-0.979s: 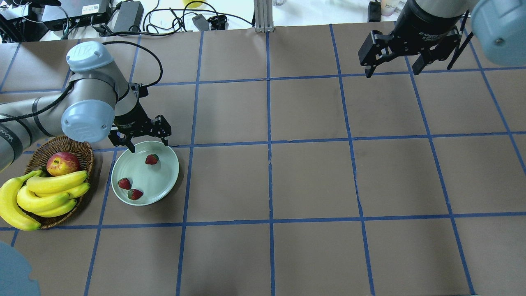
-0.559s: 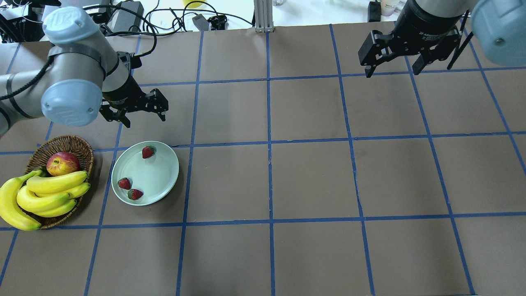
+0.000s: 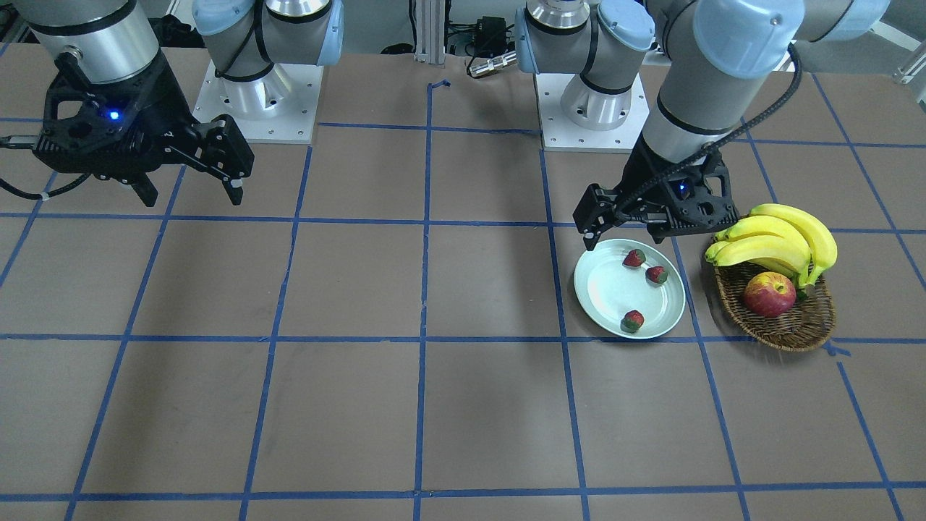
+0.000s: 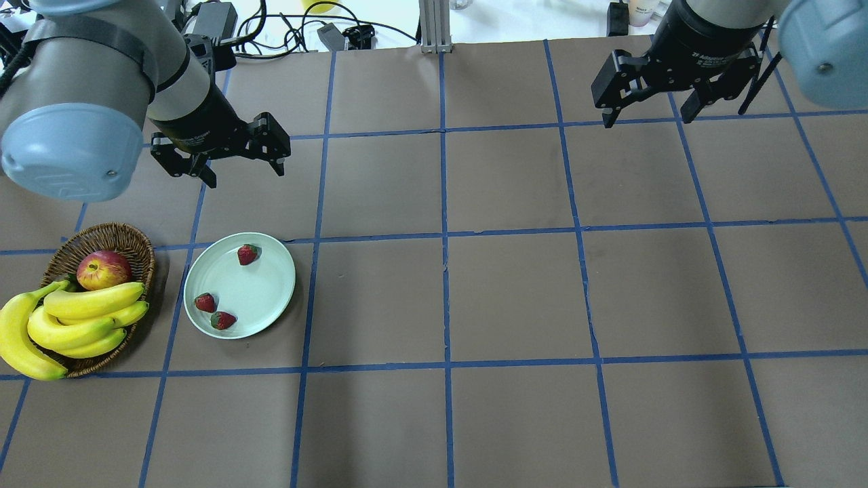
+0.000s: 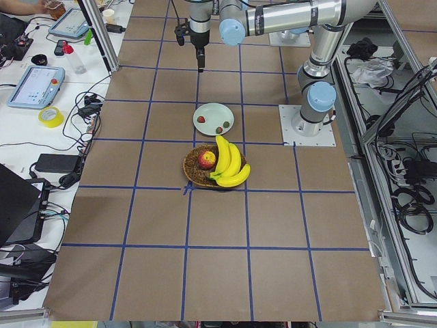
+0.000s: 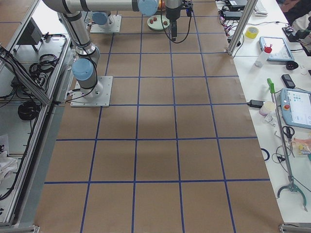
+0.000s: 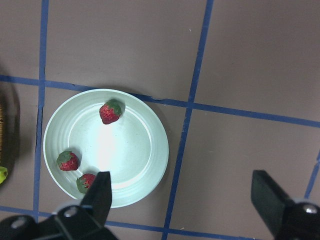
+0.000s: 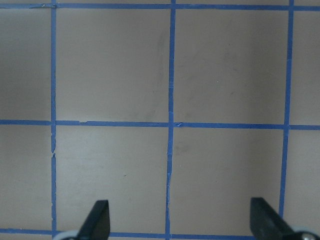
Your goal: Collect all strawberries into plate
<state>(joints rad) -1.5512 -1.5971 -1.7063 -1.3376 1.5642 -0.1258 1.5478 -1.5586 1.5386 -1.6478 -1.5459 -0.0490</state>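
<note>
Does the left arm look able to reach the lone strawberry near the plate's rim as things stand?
Probably yes. The left gripper hangs open, raised near the plate, and that strawberry lies uncovered with nothing between them.

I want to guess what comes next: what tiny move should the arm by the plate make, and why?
Probably just lift the left gripper away and rest. All three strawberries already lie in the plate, and its fingers are open and empty, so nothing seems left to pick.
</note>
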